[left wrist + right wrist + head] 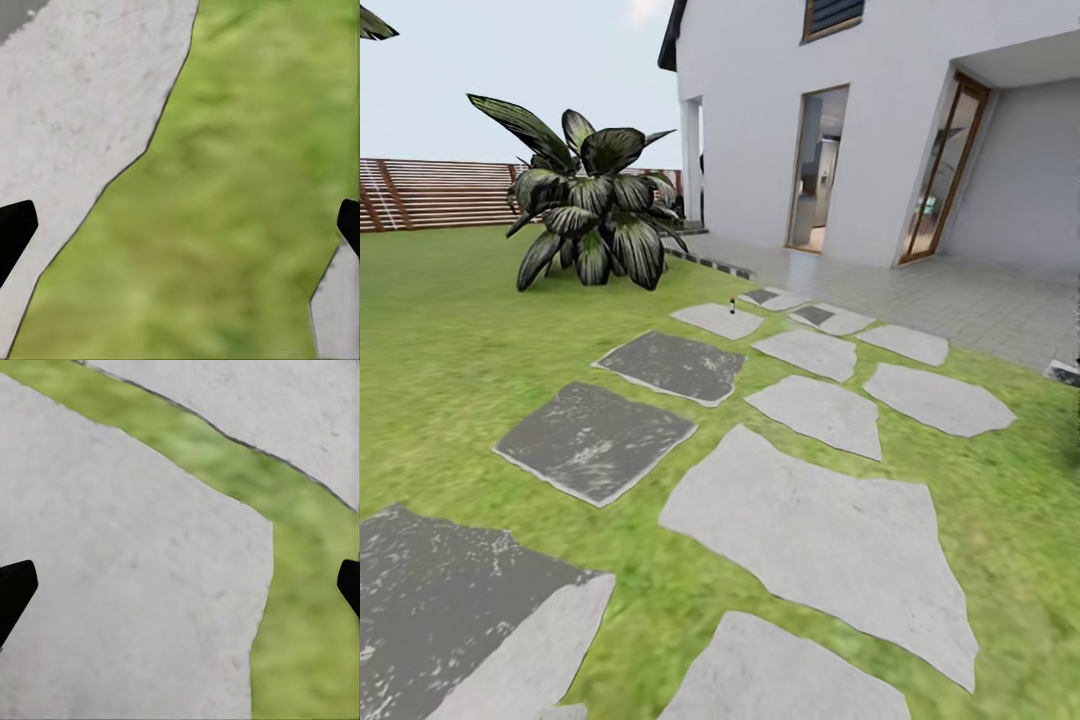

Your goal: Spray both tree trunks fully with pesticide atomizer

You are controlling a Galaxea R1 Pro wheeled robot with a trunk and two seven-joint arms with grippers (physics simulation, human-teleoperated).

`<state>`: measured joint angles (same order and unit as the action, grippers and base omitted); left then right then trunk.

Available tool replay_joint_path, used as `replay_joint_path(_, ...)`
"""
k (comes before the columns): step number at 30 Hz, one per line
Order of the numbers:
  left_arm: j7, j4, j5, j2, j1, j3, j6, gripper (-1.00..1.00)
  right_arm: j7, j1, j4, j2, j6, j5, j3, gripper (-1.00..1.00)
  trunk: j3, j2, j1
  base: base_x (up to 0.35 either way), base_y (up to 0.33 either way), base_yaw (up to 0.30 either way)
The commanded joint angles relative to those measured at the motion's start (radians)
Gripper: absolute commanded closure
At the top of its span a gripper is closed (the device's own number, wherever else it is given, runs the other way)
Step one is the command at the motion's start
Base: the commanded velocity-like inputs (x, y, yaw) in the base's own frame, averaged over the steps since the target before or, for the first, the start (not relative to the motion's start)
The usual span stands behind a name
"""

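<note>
I face the garden lawn [450,340] crossed by grey paving stones [820,540]. A tiny dark object [732,297] stands far off on the path near the house; it is too small to tell whether it is the atomizer. The tree trunks are out of view; a scrap of dark foliage [374,24] shows in the top left corner. My left gripper [180,232] is open over grass beside a pale stone [82,105]. My right gripper [180,592] is open over a pale stone [127,585], with nothing between its fingers.
A large palm-like plant [588,205] stands on the lawn ahead left. A brown slat fence [430,192] runs behind it. The white house [860,120] with open doorways and a tiled patio [960,300] lies ahead right.
</note>
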<state>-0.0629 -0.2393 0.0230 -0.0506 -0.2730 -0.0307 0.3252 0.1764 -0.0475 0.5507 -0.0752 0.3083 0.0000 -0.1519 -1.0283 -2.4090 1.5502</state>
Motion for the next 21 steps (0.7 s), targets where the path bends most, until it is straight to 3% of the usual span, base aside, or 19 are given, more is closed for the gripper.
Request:
replay_joint_path(1, 0.000, 0.000, 0.000, 0.000, 0.000, 0.000, 0.000, -1.00, 0.000, 0.000, 0.000, 0.000, 0.000, 0.000, 0.000, -1.00, 0.001, 0.000, 0.000, 0.340, 0.000, -0.141)
replay_joint_path(9, 0.000, 0.000, 0.000, 0.000, 0.000, 0.000, 0.000, -1.00, 0.000, 0.000, 0.000, 0.000, 0.000, 0.000, 0.000, -1.00, 0.007, 0.000, 0.000, 0.340, 0.000, -0.158)
replay_joint_path(21, 0.000, 0.000, 0.000, 0.000, 0.000, 0.000, 0.000, -1.00, 0.000, 0.000, 0.000, 0.000, 0.000, 0.000, 0.000, -1.00, 0.008, 0.000, 0.000, 0.340, 0.000, -0.017)
